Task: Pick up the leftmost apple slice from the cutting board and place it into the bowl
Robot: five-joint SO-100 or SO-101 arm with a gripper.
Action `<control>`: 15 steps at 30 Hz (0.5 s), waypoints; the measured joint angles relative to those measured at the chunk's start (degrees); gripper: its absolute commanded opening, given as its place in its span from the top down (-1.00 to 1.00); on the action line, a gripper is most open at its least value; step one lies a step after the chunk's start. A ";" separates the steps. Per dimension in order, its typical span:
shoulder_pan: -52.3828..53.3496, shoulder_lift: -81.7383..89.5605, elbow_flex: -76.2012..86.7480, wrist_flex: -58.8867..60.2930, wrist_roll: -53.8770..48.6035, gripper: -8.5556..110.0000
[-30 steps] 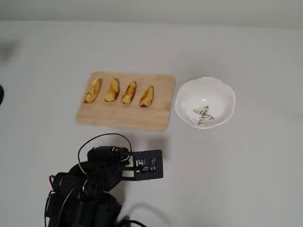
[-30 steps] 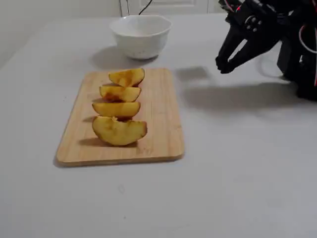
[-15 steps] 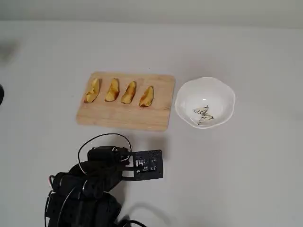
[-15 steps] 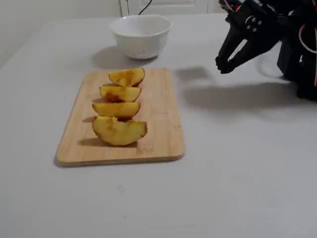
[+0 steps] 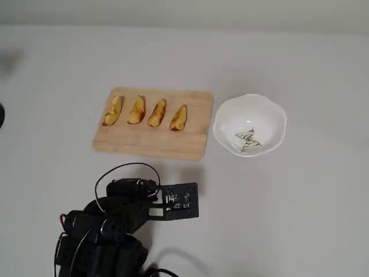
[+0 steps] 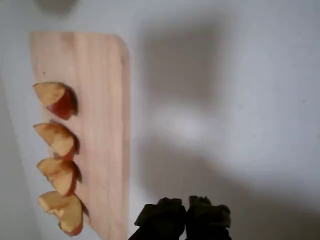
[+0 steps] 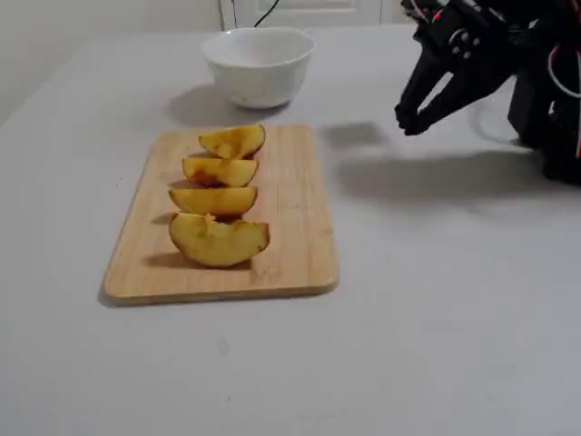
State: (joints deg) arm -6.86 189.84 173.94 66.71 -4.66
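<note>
The light wooden cutting board (image 5: 151, 143) holds a row of several apple slices. The leftmost apple slice (image 5: 113, 109) in the overhead view is the broad pale one nearest the camera in the fixed view (image 7: 218, 241) and lowest in the wrist view (image 6: 62, 212). The white scalloped bowl (image 5: 271, 115) stands right of the board, empty, with a dark motif inside; it is at the back in the fixed view (image 7: 259, 68). My gripper (image 7: 406, 118) is shut and empty, raised above the table beside the board's long edge, apart from it. Its fingertips touch in the wrist view (image 6: 187, 216).
Three narrower yellow-orange slices (image 5: 157, 112) lie beside the broad one. My arm (image 5: 109, 231) with its cables and camera board (image 5: 180, 202) fills the lower left of the overhead view. A dark object (image 5: 1, 115) sits at the table's left edge.
</note>
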 measured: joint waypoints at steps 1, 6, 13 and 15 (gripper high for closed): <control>0.00 0.00 0.26 -0.70 0.00 0.86; 0.26 0.00 1.85 -4.75 -7.29 0.85; -5.45 0.00 0.88 -6.77 -28.39 0.73; -7.29 -1.49 -2.20 -7.73 -32.52 0.67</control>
State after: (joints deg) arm -14.15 188.35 171.74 58.97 -37.18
